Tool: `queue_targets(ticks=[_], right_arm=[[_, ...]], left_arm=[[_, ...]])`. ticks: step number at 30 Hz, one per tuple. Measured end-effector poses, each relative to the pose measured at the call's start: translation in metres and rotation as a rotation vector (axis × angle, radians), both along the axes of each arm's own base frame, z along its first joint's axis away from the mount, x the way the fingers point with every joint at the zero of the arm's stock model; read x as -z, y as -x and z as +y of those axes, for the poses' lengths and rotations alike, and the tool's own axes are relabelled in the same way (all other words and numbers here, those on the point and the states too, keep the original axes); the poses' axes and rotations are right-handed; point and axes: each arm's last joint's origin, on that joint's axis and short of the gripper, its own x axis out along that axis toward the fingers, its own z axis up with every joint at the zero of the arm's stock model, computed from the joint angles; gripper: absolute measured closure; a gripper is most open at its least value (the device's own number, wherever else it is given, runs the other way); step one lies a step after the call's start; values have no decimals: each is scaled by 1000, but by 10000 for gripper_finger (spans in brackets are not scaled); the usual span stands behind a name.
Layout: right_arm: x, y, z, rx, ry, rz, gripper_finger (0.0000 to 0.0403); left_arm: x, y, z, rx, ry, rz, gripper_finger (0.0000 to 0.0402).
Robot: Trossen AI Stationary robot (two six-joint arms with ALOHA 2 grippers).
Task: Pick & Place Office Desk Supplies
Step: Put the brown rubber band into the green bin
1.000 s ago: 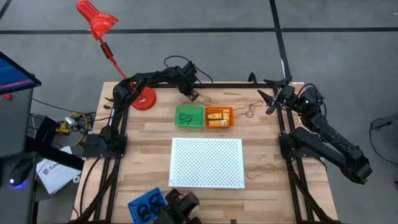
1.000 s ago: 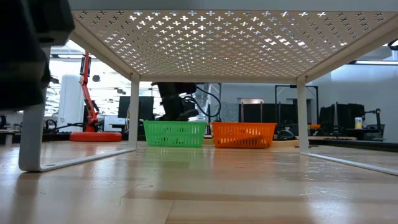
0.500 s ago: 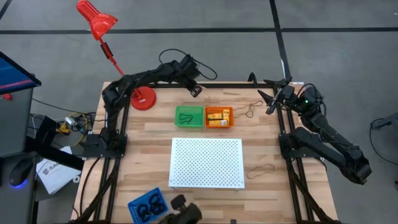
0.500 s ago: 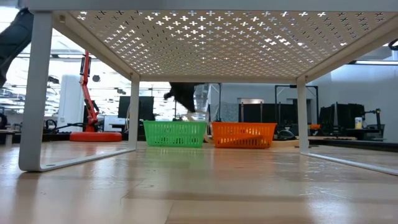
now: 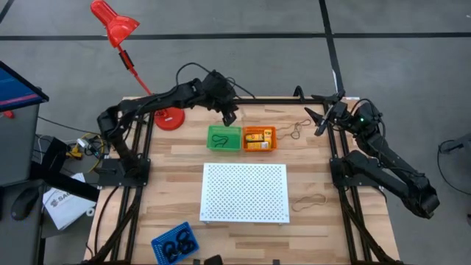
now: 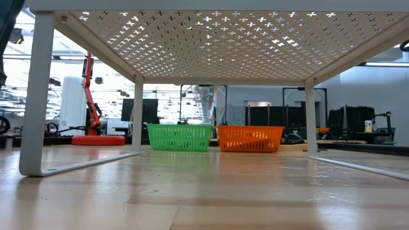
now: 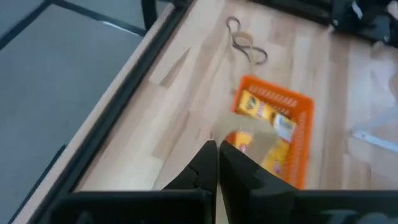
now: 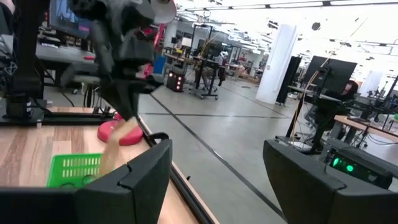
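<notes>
Left wrist view: rubber band point(image 7: 249, 138) dangling vertically.

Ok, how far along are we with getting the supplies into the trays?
Done: yellow-orange blocks lie in the orange tray, and a black loop lies in the green tray. In hand: the left gripper, just behind the trays, is shut on a tan rubber band. Left: the far loose band and the near loose band on the table. The right gripper waits open at the far right edge.
</notes>
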Motion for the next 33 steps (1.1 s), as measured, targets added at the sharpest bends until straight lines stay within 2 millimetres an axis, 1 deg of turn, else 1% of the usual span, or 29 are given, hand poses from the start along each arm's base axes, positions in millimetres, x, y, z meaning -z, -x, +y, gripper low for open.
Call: queue_targets(ticks=[3, 5, 8, 14, 18, 25, 29, 33], right_arm=[[0, 0, 0, 1, 13, 7, 154], [0, 0, 0, 2, 22, 11, 154], [0, 0, 0, 3, 29, 15, 154], [1, 1, -1, 17, 30, 28, 154], [1, 3, -3, 41, 27, 31, 154], [1, 6, -5, 49, 29, 31, 154], [1, 6, -5, 47, 26, 29, 154], [1, 6, -5, 44, 23, 27, 154]], left_arm=[[2, 6, -6, 22, -8, 0, 401], [4, 6, -8, 53, -4, -28, 401], [5, 6, -9, 92, 12, -68, 401], [13, 9, -5, 85, 21, -56, 401], [29, 16, -1, 43, 65, -37, 401], [59, 24, -7, 4, 137, 17, 400], [71, 29, -9, -11, 161, 53, 400], [80, 33, -12, -29, 196, 78, 399]])
